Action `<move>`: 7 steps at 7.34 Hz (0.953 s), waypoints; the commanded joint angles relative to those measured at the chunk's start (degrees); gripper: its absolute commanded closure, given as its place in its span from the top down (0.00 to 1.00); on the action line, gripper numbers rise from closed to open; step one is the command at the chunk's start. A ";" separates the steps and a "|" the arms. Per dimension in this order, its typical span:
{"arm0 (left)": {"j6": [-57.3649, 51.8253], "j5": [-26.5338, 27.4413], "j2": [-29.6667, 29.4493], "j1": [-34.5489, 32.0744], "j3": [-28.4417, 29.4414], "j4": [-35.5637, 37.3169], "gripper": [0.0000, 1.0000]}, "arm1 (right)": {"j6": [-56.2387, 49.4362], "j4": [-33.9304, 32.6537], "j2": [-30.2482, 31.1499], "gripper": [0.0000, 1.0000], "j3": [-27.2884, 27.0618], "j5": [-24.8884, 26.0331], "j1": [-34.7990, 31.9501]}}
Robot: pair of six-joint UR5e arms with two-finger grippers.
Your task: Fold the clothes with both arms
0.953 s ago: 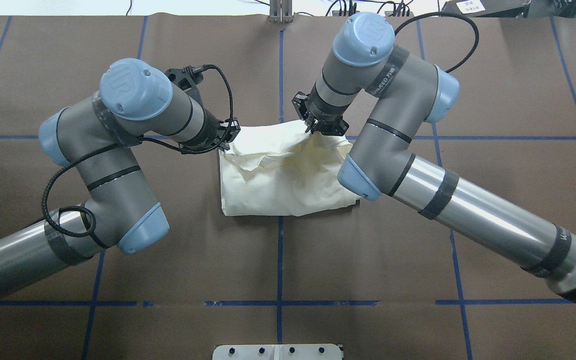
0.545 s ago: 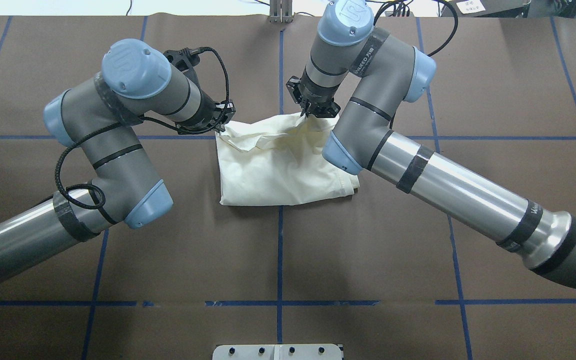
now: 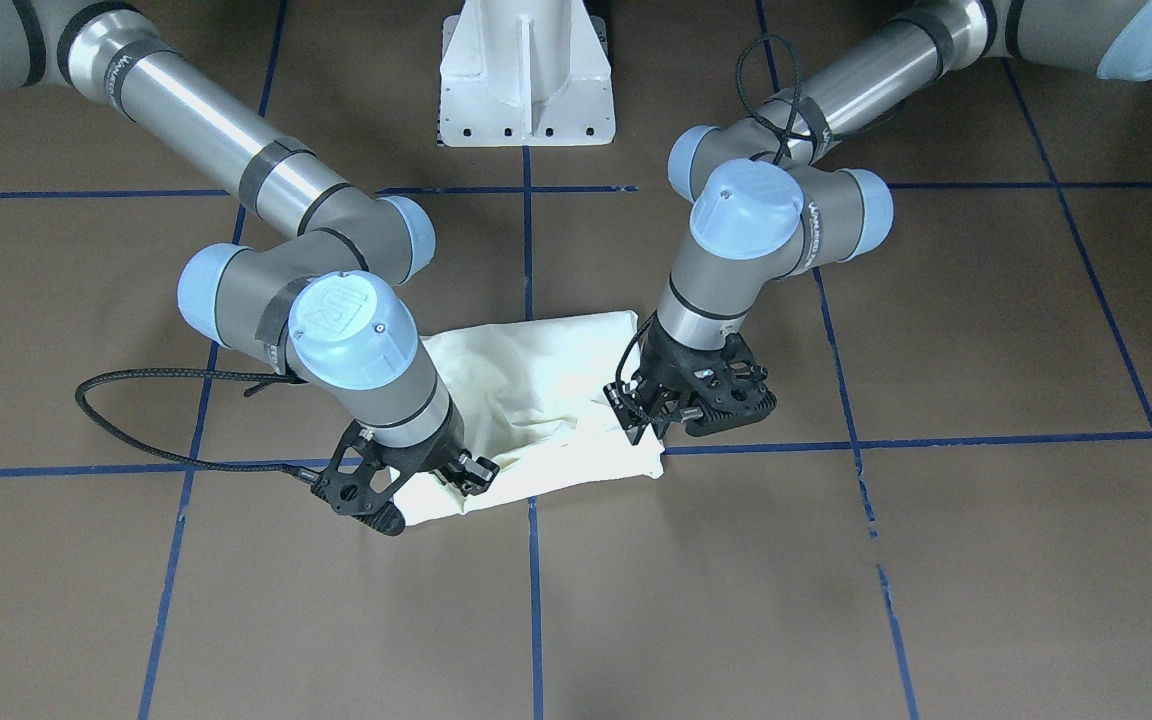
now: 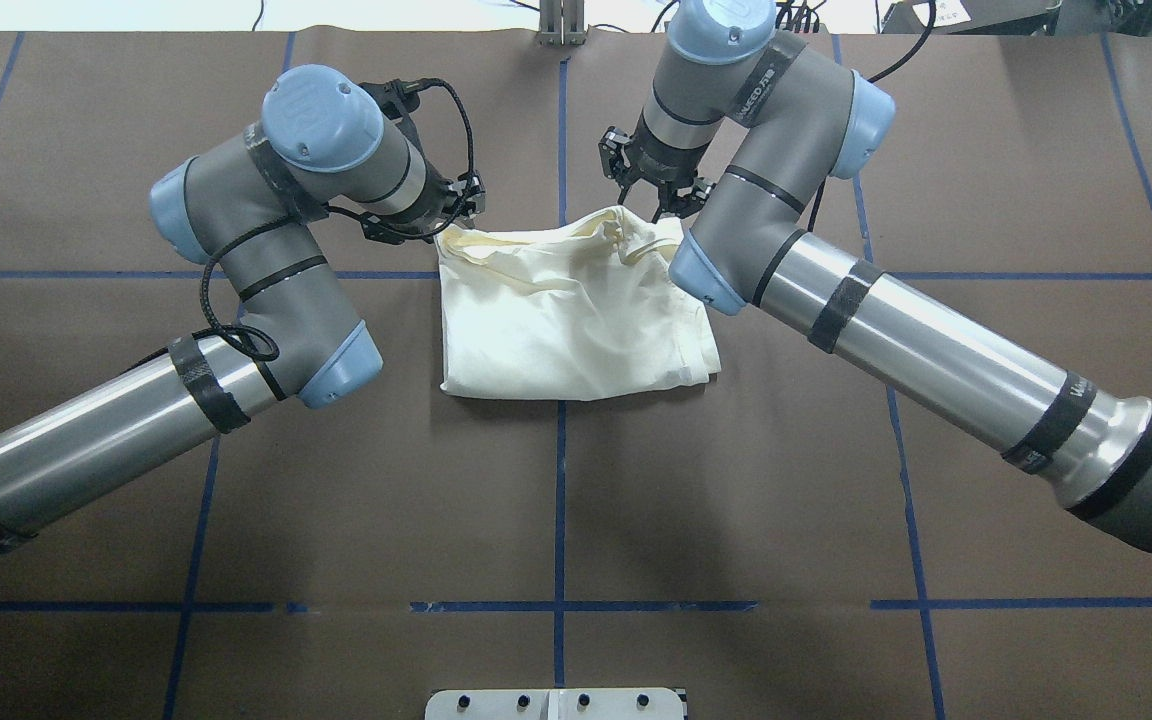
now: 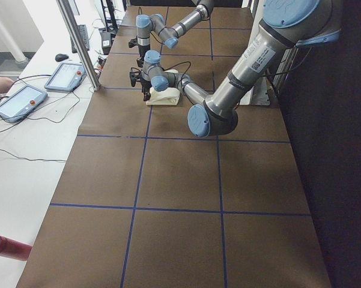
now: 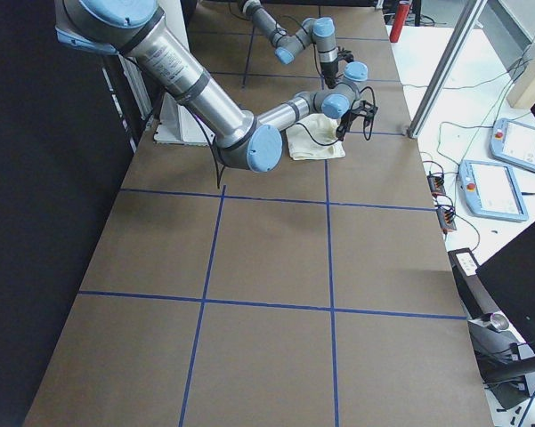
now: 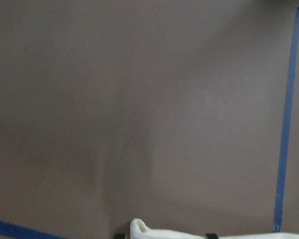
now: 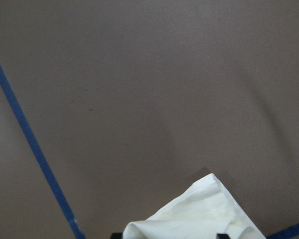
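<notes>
The cream shirt lies folded in a rough square at the table's middle, plain side up; no print shows. My left gripper is opening at its far left corner. My right gripper is opening at its far right corner, where the cloth bunches. In the front-facing view the shirt has my left gripper at its right corner and my right gripper at its left corner. Each wrist view shows a cloth corner at the bottom edge, the left wrist and the right wrist.
The brown table cover carries blue tape lines. The white pedestal base stands at the robot's side. Control tablets lie on white benches beyond the table's far edge.
Both grippers have moved away from the robot, drawing the shirt's upper layer to the far edge. The cloth lies flatter and more stretched between them.
</notes>
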State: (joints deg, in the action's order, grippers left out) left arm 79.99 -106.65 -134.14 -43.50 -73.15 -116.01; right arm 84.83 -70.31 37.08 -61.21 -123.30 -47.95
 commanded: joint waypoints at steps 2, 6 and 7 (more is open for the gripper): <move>-6.34 -9.23 4.99 -3.43 -7.12 0.00 1.00 | -2.56 -3.14 1.76 1.00 -7.15 -3.71 1.08; -5.99 -11.92 12.06 -3.96 -17.46 0.26 1.00 | -17.39 -19.24 0.80 1.00 -11.49 13.57 10.84; -5.99 -12.00 12.06 -4.05 -17.55 0.26 1.00 | -20.98 -19.25 0.71 1.00 -10.26 15.18 11.03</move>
State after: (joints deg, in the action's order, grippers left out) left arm 73.92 -118.49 -122.30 -47.43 -90.27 -115.76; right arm 68.00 -88.73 38.07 -72.49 -111.41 -38.00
